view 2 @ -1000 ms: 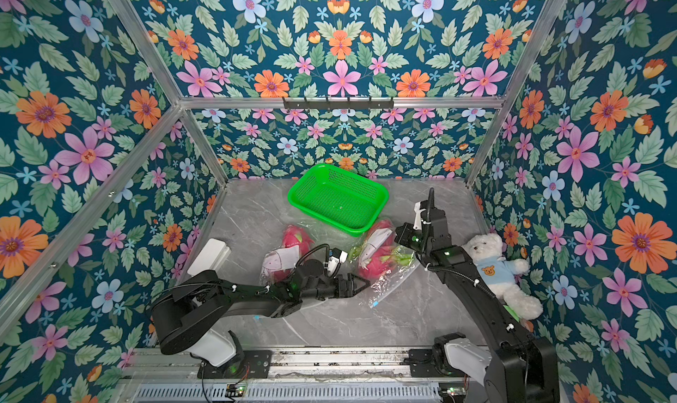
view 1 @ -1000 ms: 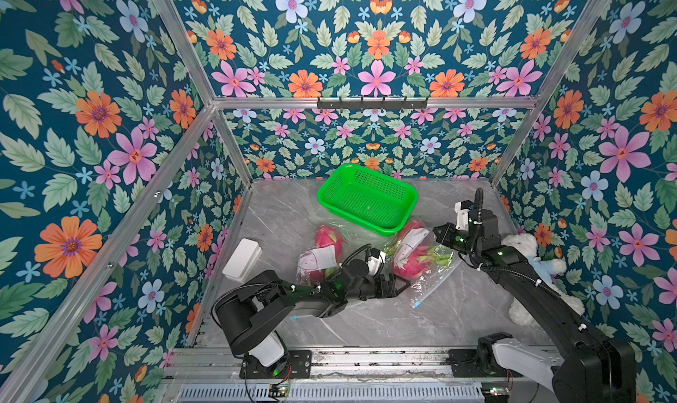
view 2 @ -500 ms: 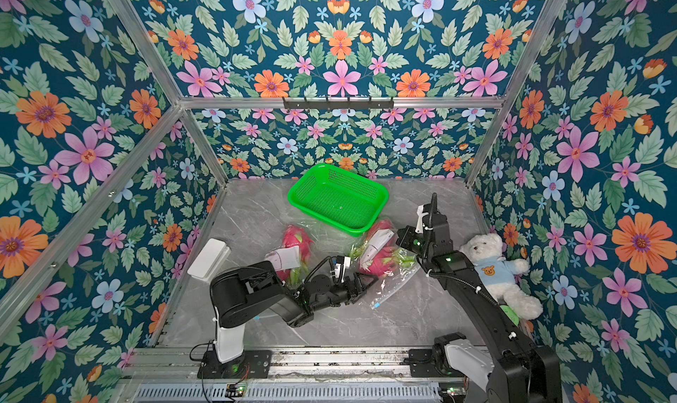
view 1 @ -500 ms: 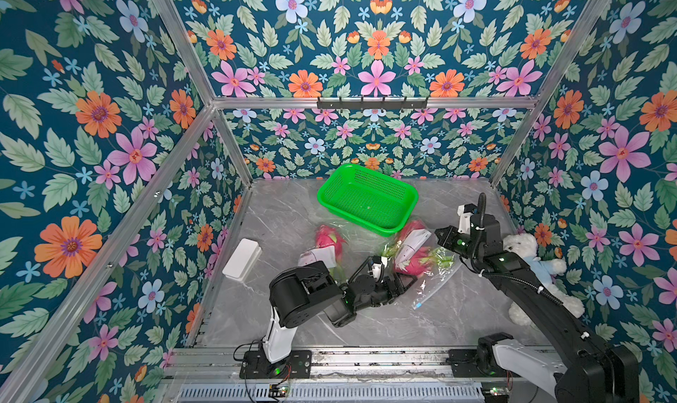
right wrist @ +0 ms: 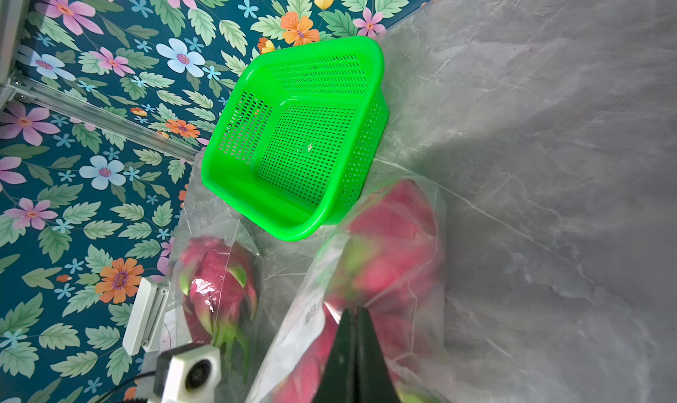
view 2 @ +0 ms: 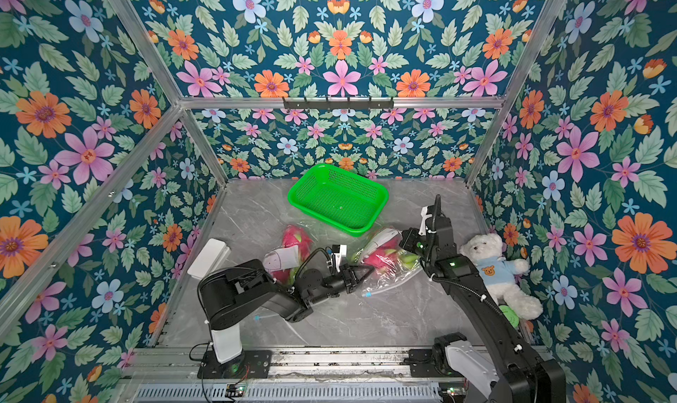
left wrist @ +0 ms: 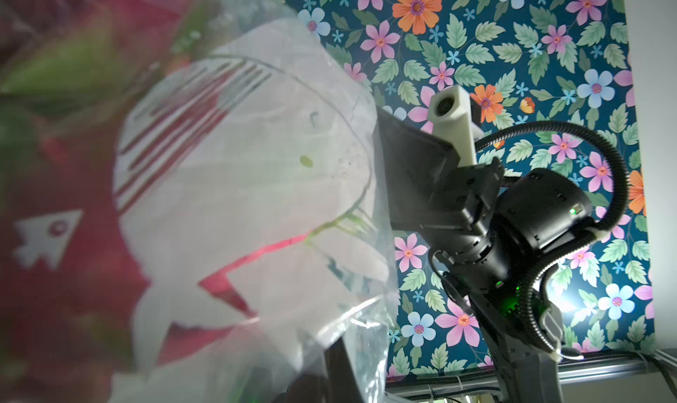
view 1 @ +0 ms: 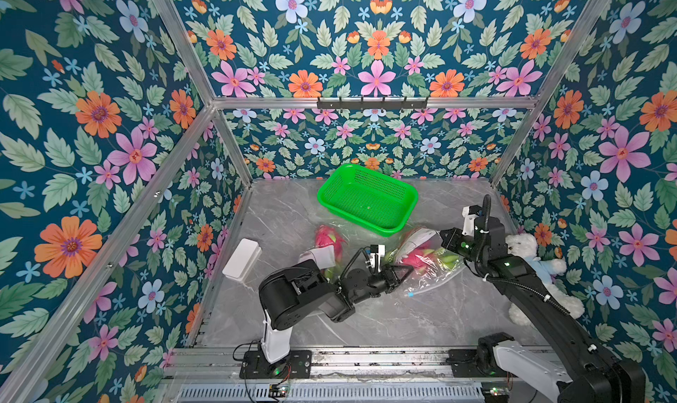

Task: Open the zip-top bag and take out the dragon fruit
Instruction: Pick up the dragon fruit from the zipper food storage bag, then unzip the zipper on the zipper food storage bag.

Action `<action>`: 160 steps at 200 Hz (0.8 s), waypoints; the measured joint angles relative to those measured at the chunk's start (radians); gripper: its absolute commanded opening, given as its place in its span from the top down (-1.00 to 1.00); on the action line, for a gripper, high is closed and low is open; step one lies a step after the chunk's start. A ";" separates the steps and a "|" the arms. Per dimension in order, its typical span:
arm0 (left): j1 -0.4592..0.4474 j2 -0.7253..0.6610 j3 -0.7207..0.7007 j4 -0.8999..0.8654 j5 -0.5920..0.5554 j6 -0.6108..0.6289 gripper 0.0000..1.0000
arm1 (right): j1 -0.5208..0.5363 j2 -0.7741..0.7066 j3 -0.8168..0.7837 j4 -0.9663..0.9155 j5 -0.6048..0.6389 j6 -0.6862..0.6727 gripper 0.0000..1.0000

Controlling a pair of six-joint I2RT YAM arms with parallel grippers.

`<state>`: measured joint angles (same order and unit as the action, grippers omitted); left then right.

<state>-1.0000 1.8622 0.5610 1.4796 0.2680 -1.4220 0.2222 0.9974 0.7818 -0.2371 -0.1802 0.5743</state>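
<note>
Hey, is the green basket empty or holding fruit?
Empty. The green basket shows bare mesh floor, just a tiny speck, in both top views; the dragon fruit sits bagged beside it.

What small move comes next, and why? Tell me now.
Probably draw the left claw slowly away from the right claw: both look shut on the zip-top bag from opposite sides, with dragon fruit inside, so spreading them should tug the mouth open.
</note>
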 measured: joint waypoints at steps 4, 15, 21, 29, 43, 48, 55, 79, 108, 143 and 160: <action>0.013 -0.009 0.005 -0.013 0.010 0.009 1.00 | 0.000 -0.004 0.003 -0.008 -0.001 -0.007 0.73; 0.056 -0.039 0.024 -0.061 0.052 0.019 1.00 | 0.000 -0.016 0.013 -0.031 -0.010 -0.029 0.32; 0.078 -0.053 0.039 -0.088 0.071 0.035 1.00 | 0.000 -0.024 0.023 -0.045 -0.023 -0.048 0.12; 0.108 -0.071 0.068 -0.132 0.106 0.060 1.00 | 0.001 -0.033 0.035 -0.060 -0.037 -0.072 -0.06; 0.152 -0.096 0.126 -0.223 0.164 0.095 1.00 | 0.002 -0.050 0.063 -0.090 -0.061 -0.123 -0.18; 0.166 -0.104 0.153 -0.264 0.183 0.115 1.00 | 0.003 -0.057 0.075 -0.105 -0.071 -0.139 -0.20; 0.181 -0.114 0.184 -0.318 0.208 0.142 1.00 | 0.006 -0.064 0.091 -0.121 -0.079 -0.153 -0.21; 0.216 -0.128 0.283 -0.506 0.291 0.239 1.00 | 0.043 -0.082 0.161 -0.188 -0.094 -0.232 -0.22; 0.261 -0.127 0.337 -0.656 0.375 0.304 1.00 | 0.180 -0.090 0.245 -0.251 -0.050 -0.333 -0.18; 0.302 -0.125 0.385 -0.775 0.460 0.329 1.00 | 0.393 -0.054 0.304 -0.296 0.032 -0.452 -0.05; 0.318 -0.125 0.406 -0.817 0.496 0.338 1.00 | 0.465 -0.023 0.307 -0.311 0.061 -0.502 0.01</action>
<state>-0.6823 1.7370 0.9672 0.6628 0.7643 -1.0843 0.6872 0.9749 1.0885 -0.5476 -0.1188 0.0727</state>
